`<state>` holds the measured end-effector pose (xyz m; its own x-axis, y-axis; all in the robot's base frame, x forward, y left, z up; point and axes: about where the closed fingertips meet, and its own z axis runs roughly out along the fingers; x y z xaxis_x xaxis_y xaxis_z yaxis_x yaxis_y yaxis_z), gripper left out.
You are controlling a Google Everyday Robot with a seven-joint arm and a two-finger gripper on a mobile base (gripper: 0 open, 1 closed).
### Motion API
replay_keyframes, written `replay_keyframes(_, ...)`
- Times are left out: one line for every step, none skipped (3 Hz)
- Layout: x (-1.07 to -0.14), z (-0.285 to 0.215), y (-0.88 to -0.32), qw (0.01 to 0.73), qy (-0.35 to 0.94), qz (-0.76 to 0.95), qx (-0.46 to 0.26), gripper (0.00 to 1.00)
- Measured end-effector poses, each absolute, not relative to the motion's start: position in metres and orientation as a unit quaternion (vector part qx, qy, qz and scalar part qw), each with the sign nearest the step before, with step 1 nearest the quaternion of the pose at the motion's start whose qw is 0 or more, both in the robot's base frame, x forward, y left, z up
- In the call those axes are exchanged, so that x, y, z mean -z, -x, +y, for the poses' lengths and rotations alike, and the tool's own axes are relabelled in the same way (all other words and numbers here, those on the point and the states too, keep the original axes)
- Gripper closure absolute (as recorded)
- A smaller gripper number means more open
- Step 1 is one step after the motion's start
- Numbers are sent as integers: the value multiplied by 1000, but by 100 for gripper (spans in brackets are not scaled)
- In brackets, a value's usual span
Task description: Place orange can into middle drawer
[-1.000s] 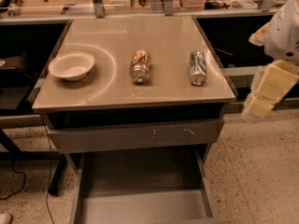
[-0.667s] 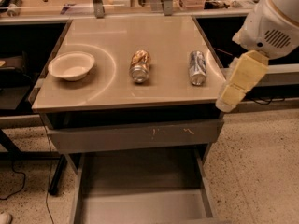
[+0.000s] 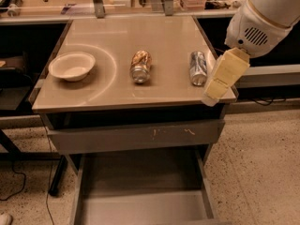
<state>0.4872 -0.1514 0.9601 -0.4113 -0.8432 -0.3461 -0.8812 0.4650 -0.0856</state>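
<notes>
The orange can (image 3: 140,66) lies on its side near the middle of the tan table top, its silver end facing the front edge. The middle drawer (image 3: 140,203) is pulled open below the table and its flat grey floor is bare. My gripper (image 3: 216,87) hangs from the white arm at the right, over the table's front right corner. It is just right of a silver-grey can (image 3: 198,67) and well to the right of the orange can. It holds nothing that I can see.
A white bowl (image 3: 71,65) sits on the left of the table top (image 3: 112,90). A grey drawer front with pale scratches (image 3: 136,136) is shut above the open drawer. Cluttered benches stand behind, and speckled floor lies to the right.
My arm and gripper have moved left, from beside the table to over its front right corner near the silver-grey can. The cans and the bowl have not moved.
</notes>
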Motion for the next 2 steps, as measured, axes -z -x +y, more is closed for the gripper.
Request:
replay_keyframes(-948,-138,-493,186,505,840,-62,0)
replay_keyframes(-919,-113,-521,187,467,860,-89,0)
